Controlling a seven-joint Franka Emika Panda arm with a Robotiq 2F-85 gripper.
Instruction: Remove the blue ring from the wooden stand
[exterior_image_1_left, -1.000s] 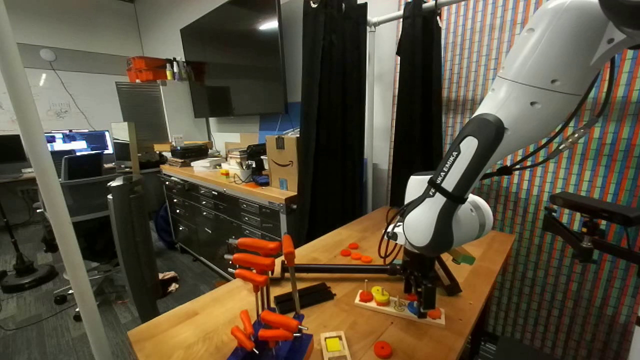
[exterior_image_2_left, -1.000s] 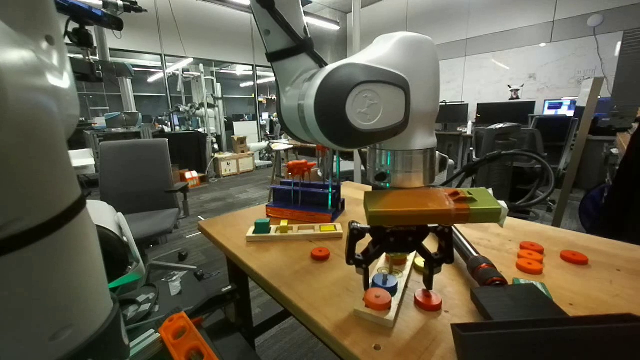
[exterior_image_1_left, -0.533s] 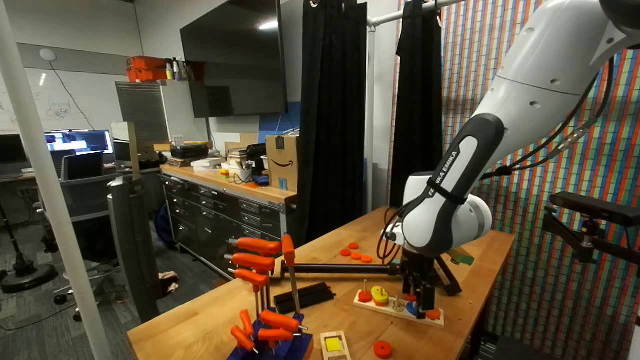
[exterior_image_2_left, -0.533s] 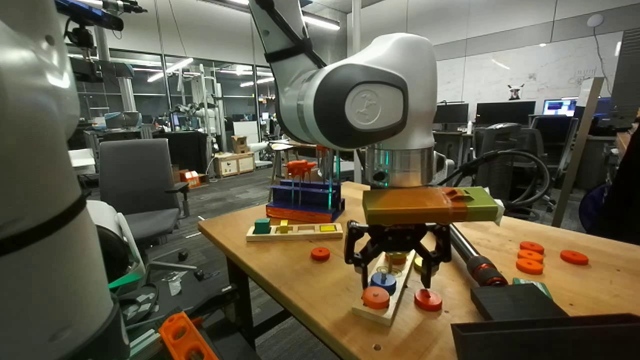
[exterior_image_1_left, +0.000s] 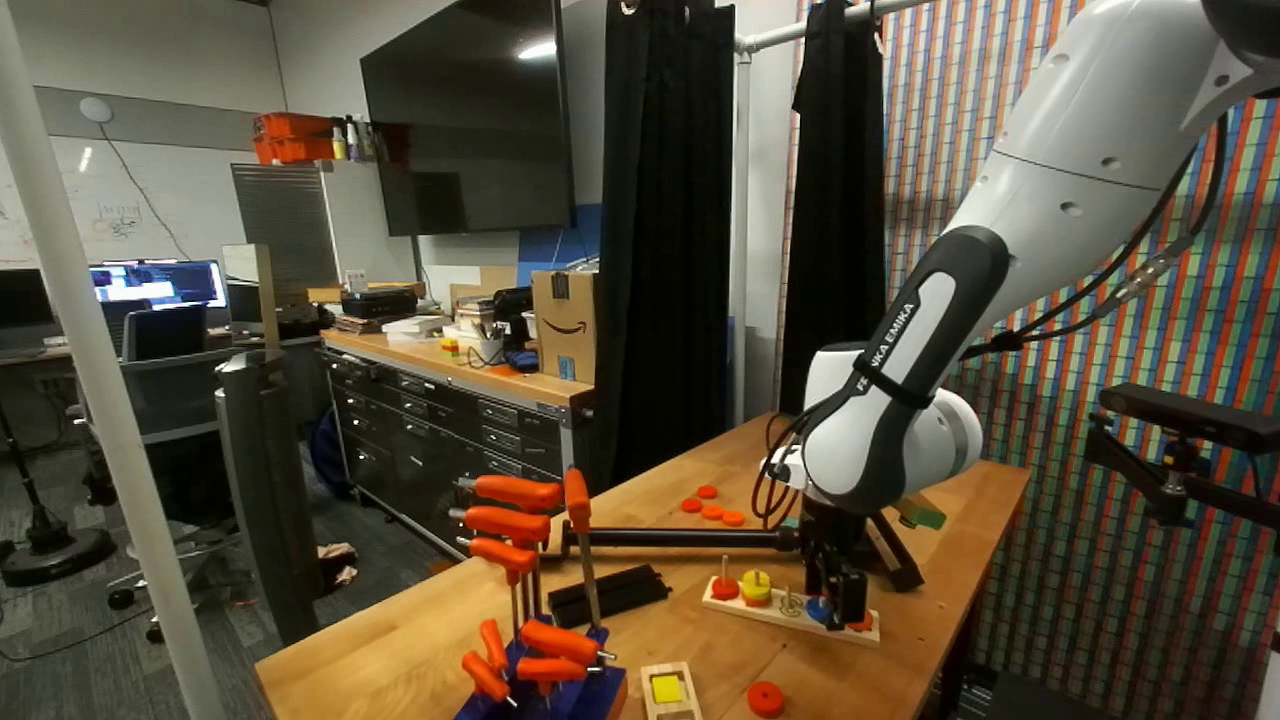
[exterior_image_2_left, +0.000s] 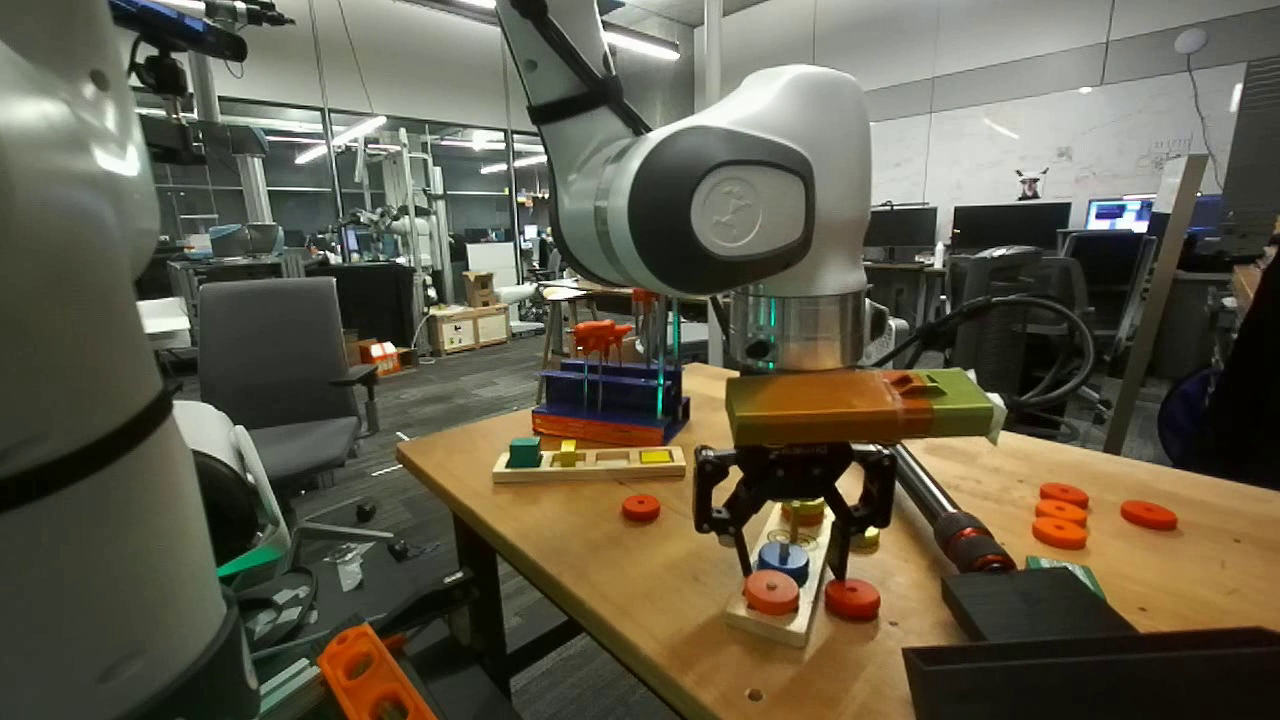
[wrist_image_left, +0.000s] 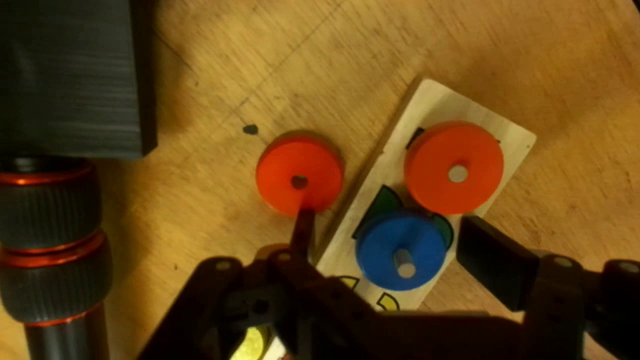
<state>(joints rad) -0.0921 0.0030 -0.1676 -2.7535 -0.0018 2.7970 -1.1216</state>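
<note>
Wide black flat screen (exterior_image_1_left: 470, 125) against pale wall (exterior_image_1_left: 325, 55), black fabric curtains (exterior_image_1_left: 668, 240), white pipe frame (exterior_image_1_left: 742, 200), wood-topped black drawer cabinet (exterior_image_1_left: 450, 430), grey carpet floor (exterior_image_2_left: 450, 388), grey upholstered office chair (exterior_image_2_left: 270, 350), dark-framed glass partition (exterior_image_2_left: 298, 180), white strip light (exterior_image_2_left: 642, 43) lit overhead

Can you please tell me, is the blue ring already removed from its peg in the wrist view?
No, the peg stands up through the blue ring on the wooden stand.

smooth blue ring (wrist_image_left: 381, 252), wooden stand (wrist_image_left: 395, 167)
</note>
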